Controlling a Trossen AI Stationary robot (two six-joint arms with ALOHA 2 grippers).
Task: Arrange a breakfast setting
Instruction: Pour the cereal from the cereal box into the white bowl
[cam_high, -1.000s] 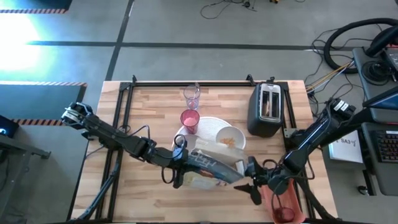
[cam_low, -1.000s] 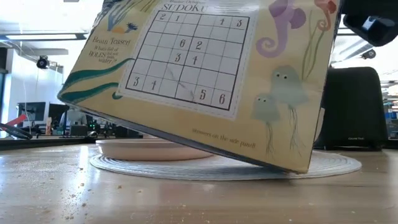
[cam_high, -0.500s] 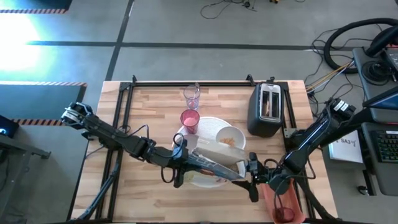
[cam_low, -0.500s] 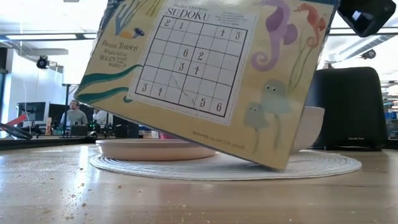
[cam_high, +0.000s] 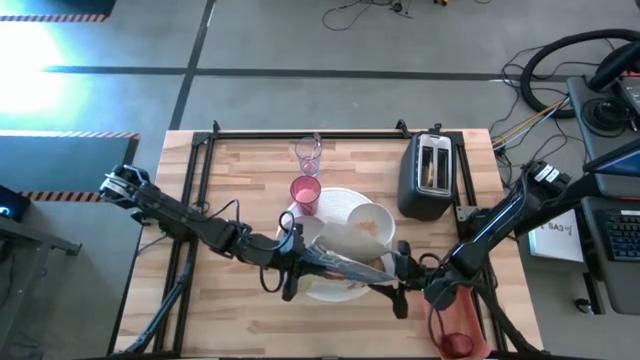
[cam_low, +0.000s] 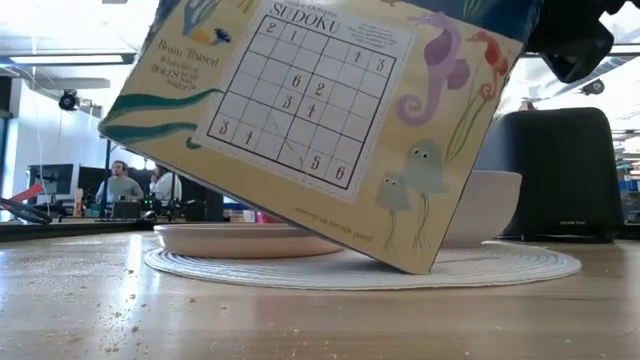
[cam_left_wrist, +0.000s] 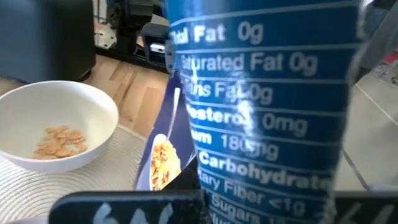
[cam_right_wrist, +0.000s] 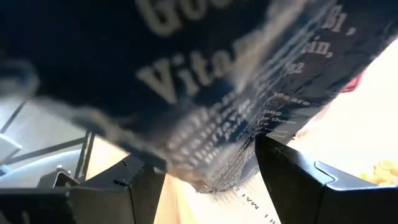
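A cereal box (cam_high: 345, 263) with a sudoku back panel (cam_low: 300, 110) hangs tilted over the round white mat (cam_low: 520, 265). My left gripper (cam_high: 290, 266) is shut on its left end and my right gripper (cam_high: 403, 287) on its right end. The white bowl (cam_high: 368, 222) holds a few flakes and stands on the mat just beyond the box; it also shows in the left wrist view (cam_left_wrist: 56, 134). A pale plate (cam_low: 240, 240) lies on the mat under the box. The pink tumbler (cam_high: 305, 192) and the clear glass (cam_high: 308, 155) stand farther back. My left gripper holds the box at its left end, coming level from the table's left; the blue nutrition side panel (cam_left_wrist: 261, 112) fills its wrist view and hides the fingers' contact. The box is tilted and clear of the table. My right gripper has the box's right end (cam_right_wrist: 236, 155) between its two fingers (cam_right_wrist: 292, 180), coming level from the table's right. The box's lowest corner (cam_low: 420, 265) hangs close over the mat; whether it touches cannot be told.
The black toaster (cam_high: 428, 175) stands at the back right. An orange-red tray (cam_high: 455, 325) with a dark-red tumbler (cam_high: 458, 345) lies at the near right edge beside my right arm. Bare wood lies at the near left of the table.
My right gripper has turned the box, so its sudoku panel now tips more steeply. Its lowest corner has swung toward the table's left, and the bowl now shows behind it. My right gripper has gone a little toward the table's far edge and left.
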